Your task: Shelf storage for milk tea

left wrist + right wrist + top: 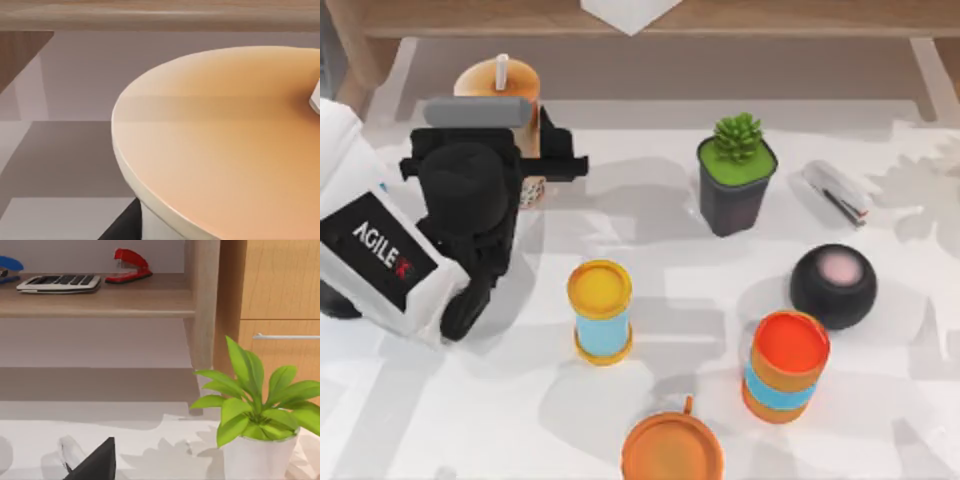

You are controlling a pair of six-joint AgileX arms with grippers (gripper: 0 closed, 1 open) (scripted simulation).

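Left gripper (520,160) stood at the table's far left, clamped around the milk tea (498,82), just before the shelf (470,20).

- An office-like desk corner, rendered in simulation, is showing here.
- A wooden shelf (100,302) is carrying a calculator (59,283) and a red stapler (129,265).
- A wooden cabinet (280,290) with a metal handle is standing beside it.
- On the white table (650,290), another stapler (837,192), a potted succulent (736,172) and a dark round speaker (834,285) are sitting.
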